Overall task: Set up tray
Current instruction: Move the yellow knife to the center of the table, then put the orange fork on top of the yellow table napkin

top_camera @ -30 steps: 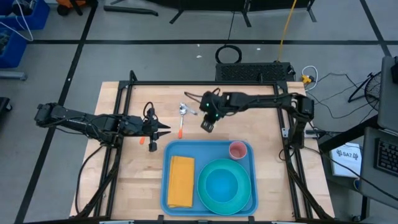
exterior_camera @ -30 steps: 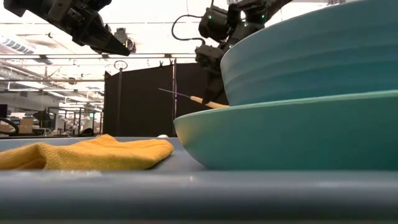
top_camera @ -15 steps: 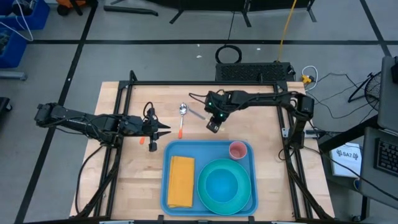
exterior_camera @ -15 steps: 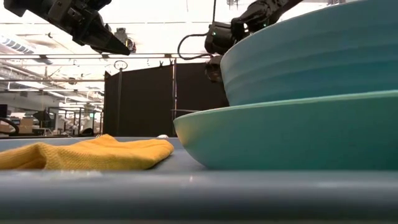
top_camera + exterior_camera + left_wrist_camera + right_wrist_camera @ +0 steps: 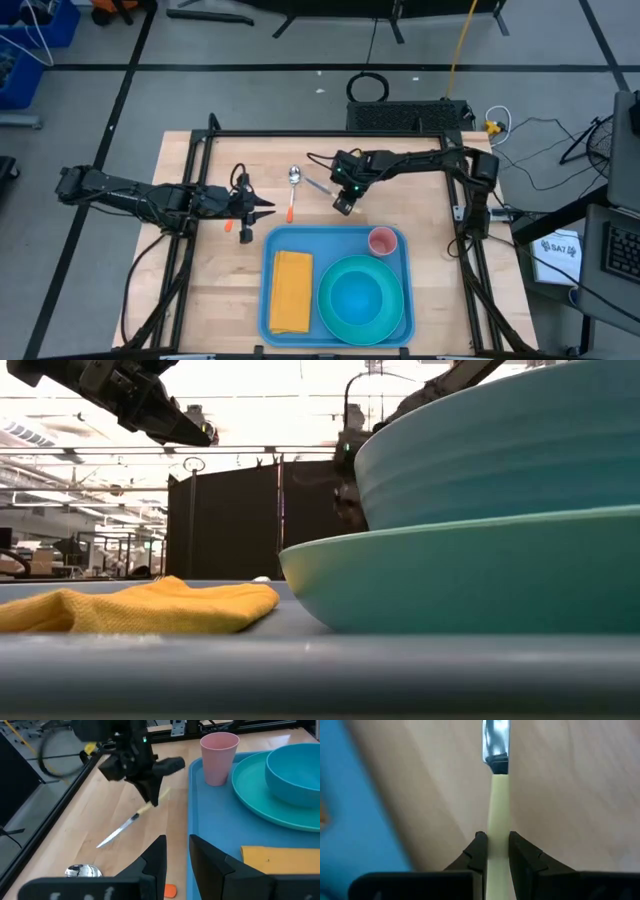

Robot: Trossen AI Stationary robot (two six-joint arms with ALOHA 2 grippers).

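My right gripper (image 5: 340, 200) is shut on a knife (image 5: 318, 187) with a cream handle and a steel blade, low over the wood just beyond the blue tray's (image 5: 268, 262) far edge. The left wrist view shows this gripper (image 5: 151, 797) and the knife (image 5: 120, 827) slanting down toward the table. On the tray are a yellow napkin (image 5: 291, 290), a turquoise plate and bowl (image 5: 355, 295) and a pink cup (image 5: 381, 240). My left gripper (image 5: 266, 208) hovers open, left of the spoon (image 5: 292, 190), and holds nothing. My right gripper pinches the knife's cream handle (image 5: 498, 827) between its two fingers (image 5: 479, 852), coming from above and pointing down. The fingers lie across the handle. The blade (image 5: 495, 740) sticks out past them, slanting down; whether its tip (image 5: 100, 844) touches the table I cannot tell.
A spoon with a silver bowl (image 5: 81, 870) and an orange handle lies on the wood between the two grippers. Small orange pieces (image 5: 236, 231) show beside my left arm. The black frame (image 5: 330, 133) runs along the table's far and side edges. Bare wood lies left of the tray.
My right gripper has carried the knife a little toward the table's right and near side and has come down: in the low view the knife, first held up in the air, has dropped out of sight behind the bowl. The left arm has kept still.
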